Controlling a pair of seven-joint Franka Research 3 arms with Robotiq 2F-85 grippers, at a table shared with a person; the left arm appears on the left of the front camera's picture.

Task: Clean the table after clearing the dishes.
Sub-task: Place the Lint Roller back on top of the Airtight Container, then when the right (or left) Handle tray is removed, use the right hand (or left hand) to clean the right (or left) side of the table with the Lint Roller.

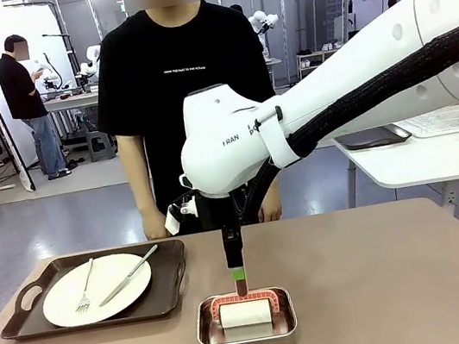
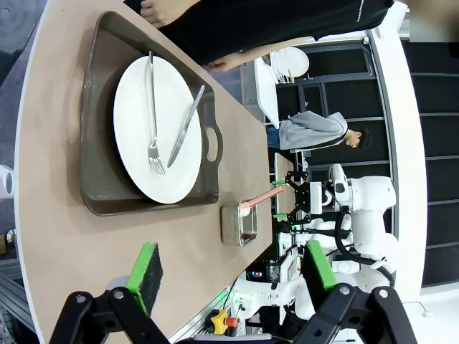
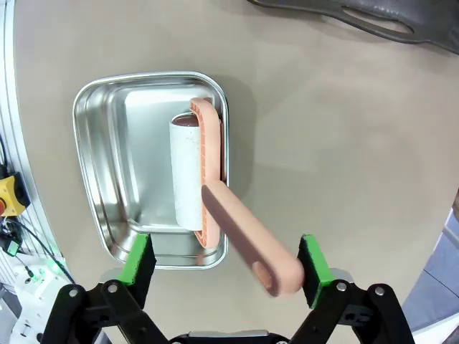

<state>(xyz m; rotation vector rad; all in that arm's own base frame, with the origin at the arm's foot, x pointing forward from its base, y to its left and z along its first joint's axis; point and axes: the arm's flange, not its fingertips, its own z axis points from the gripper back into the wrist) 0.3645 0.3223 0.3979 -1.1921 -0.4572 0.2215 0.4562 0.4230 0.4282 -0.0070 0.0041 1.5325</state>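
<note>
Front: right gripper (image 1: 240, 285) hangs edge-on over roller (image 1: 245, 313) in pan (image 1: 210, 336) on table (image 1: 404, 284); plate (image 1: 58, 305) sits apart on tray (image 1: 174, 272).
Left wrist: left gripper (image 2: 233, 276) spread, empty.
Right wrist: jaws spread, handle (image 3: 244, 229) between them, seemingly untouched.
Roller looks light, roll tacky; the rigid handle is the hold.

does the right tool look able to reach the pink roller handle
Probably yes: the right tool stands open over the steel pan, with the roller handle between its fingers.
</note>
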